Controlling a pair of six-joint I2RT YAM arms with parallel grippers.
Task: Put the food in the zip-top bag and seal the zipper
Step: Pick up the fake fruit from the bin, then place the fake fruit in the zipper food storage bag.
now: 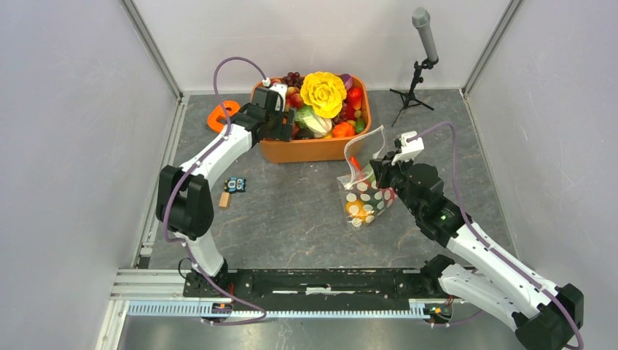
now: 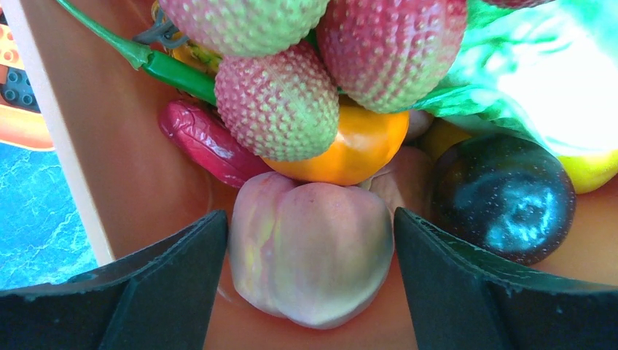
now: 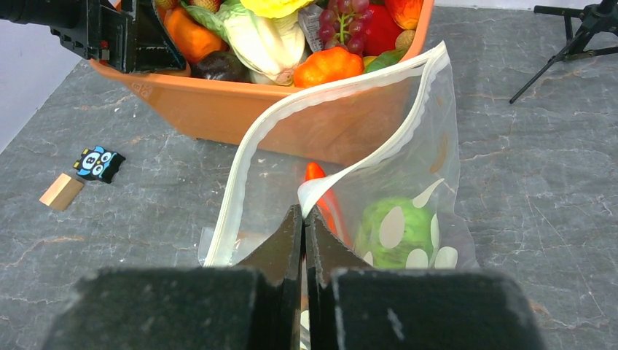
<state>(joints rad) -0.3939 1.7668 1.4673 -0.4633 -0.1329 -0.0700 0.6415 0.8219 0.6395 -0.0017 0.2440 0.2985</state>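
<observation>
The orange tub (image 1: 306,151) at the back holds a heap of toy food (image 1: 324,98). My left gripper (image 1: 280,124) is down inside its left end, open, with its jaws on either side of a peach-coloured fruit (image 2: 310,270) that rests on the tub floor; narrow gaps show on both sides. My right gripper (image 3: 303,211) is shut on the near lip of the dotted zip-top bag (image 3: 408,168) and holds its mouth open in front of the tub. The whitish zipper (image 3: 240,175) gapes in a loop. A green fruit (image 3: 397,226) and a red-orange piece (image 3: 321,189) lie inside the bag.
A microphone on a tripod (image 1: 419,65) stands at the back right. An orange ring (image 1: 222,115) lies left of the tub. A small blue toy (image 1: 235,184) and a wooden block (image 1: 224,200) lie by the left arm. Walls close in three sides.
</observation>
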